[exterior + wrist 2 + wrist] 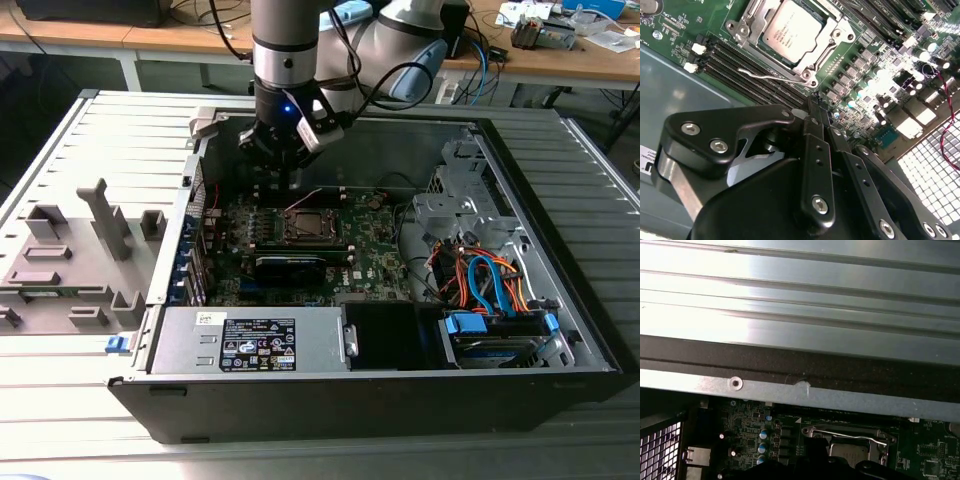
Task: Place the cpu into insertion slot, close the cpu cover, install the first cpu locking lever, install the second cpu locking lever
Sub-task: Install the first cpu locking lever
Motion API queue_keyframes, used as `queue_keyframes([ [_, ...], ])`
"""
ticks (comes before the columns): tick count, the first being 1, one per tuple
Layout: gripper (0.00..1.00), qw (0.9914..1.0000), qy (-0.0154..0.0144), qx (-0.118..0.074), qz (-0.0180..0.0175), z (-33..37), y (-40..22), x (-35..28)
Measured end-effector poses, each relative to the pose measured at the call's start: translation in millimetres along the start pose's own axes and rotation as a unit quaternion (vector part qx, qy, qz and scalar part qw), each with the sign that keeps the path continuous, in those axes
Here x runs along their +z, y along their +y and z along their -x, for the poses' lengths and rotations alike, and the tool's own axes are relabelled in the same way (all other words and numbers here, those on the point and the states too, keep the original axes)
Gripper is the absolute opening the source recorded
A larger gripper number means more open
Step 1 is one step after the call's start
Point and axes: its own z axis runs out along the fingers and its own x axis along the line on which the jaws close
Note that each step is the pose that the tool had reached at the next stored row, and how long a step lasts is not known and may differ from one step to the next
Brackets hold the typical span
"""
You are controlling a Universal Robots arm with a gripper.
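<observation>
Cpu [792, 32]: sitting in the insertion slot [751, 26], cover [832, 22] lying over it
Gripper [815, 117]: I'm holding nothing, fingers looking closed together
Lever [771, 76]: I'm hovering near; pressing squarely seems wise

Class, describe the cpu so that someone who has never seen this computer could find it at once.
Start at the open computer case and find the green motherboard inside. Near its middle sits a square metal frame, the cpu cover. The cpu is the flat silver-grey square in its window, unlike the long black memory slots alongside.
</observation>
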Motion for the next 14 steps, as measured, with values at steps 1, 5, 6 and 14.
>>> queue_keyframes([
  [1, 0.11, 1.00000, 0.0000, 0.000, 0.0000, 0.0, 0.0, 0.2],
  [5, 0.11, 0.99995, 0.0000, 0.010, 0.0001, 0.1, 0.0, 3.5],
  [6, 0.11, 0.99985, 0.0000, 0.017, 0.0001, 0.2, 0.1, 4.3],
  [14, 0.11, 0.99977, 0.0000, 0.021, 0.0002, 3.2, 0.3, 9.6],
])
